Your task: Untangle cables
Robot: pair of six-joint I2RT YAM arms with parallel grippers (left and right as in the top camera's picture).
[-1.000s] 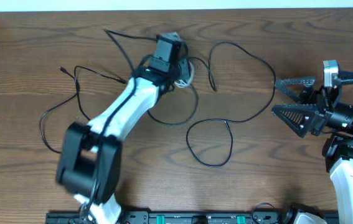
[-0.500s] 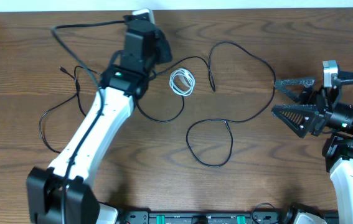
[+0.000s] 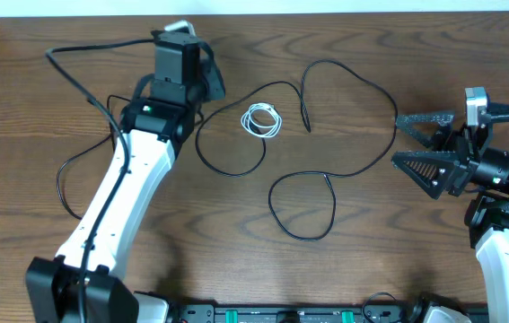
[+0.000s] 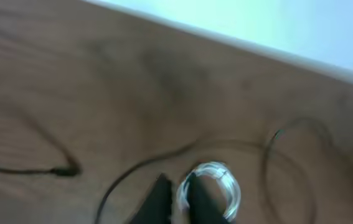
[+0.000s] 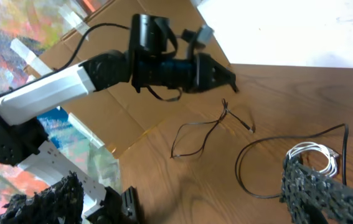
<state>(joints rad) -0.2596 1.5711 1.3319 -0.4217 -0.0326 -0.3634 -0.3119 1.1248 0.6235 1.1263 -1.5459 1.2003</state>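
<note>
Two grippers show: your left gripper (image 3: 211,79), left of centre, has its fingers nearly closed, well above the table; the coiled white cable (image 3: 261,119) lies on the table (image 3: 416,269) just right of it; your right gripper (image 3: 396,139) hovers, fingers spread wide, beside the black cable's rightmost bend

L arm (image 3: 121,193) reaches to 11 o'clock, L gripper (image 4: 177,200) pinched close; R gripper (image 3: 398,139) at 3 o'clock, spread wide.
</note>
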